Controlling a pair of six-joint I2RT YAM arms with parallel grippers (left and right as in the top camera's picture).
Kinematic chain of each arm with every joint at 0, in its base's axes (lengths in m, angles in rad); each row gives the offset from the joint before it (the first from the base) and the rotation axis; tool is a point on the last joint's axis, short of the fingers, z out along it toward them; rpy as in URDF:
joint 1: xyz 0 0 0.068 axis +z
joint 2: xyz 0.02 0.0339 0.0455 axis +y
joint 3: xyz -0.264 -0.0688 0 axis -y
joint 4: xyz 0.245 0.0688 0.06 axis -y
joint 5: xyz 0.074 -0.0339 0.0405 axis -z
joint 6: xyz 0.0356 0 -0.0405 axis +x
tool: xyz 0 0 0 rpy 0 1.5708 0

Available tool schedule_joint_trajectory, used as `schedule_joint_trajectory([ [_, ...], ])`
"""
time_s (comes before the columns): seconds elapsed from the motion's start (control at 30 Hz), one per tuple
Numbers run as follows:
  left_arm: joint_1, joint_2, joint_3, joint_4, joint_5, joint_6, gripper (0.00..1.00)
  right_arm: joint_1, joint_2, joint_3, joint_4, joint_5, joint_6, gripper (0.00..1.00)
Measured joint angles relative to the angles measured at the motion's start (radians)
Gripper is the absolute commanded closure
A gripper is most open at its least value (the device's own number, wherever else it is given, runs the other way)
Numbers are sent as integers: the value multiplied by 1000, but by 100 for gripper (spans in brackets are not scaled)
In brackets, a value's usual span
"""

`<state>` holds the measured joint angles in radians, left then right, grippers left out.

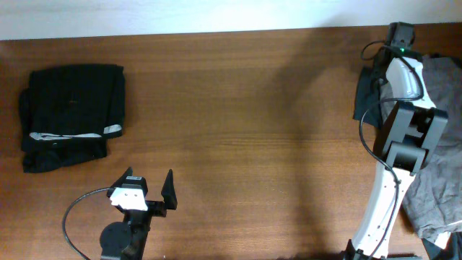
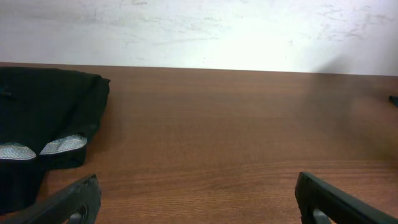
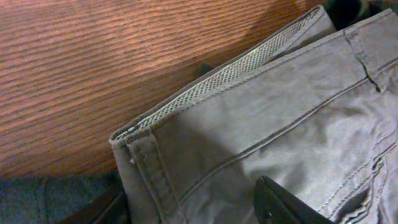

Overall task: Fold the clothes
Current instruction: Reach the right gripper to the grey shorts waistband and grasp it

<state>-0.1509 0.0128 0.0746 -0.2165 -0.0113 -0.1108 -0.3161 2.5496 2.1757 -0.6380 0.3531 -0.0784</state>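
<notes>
- Left claw (image 1: 149, 180) – wide open, holding nothing, well above the table (image 1: 253, 108).
- Right claw (image 3: 193, 208) – 2 dark fingertips show, against the shorts (image 3: 261, 118); grip impossible to tell.
- Shorts lie at the table's right edge, partly hidden by the arm (image 1: 393, 166) and cut off.
- Folded black garment (image 1: 72, 115) lies far left.

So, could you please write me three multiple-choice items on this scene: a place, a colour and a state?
1. Where does the black garment lie? A centre; B far left; C far right.
2. What colour are the shorts? A grey-khaki; B red; C blue.
3. How is the left end effector? A shut on cloth; B shut, empty; C open, empty.
B: overhead shows it at the left edge. A: the right wrist view shows grey-khaki cloth. C: its fingers stand apart, nothing between.
</notes>
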Motion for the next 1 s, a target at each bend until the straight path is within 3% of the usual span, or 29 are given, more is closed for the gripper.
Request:
schedule_joint_trajectory([
  [0.7, 0, 0, 0, 0, 0, 0, 1, -39, -89, 1, -59, -48, 1, 33],
  [1.0, 0, 0, 0, 0, 0, 0, 1, -49, -89, 1, -65, -278, 0, 33],
])
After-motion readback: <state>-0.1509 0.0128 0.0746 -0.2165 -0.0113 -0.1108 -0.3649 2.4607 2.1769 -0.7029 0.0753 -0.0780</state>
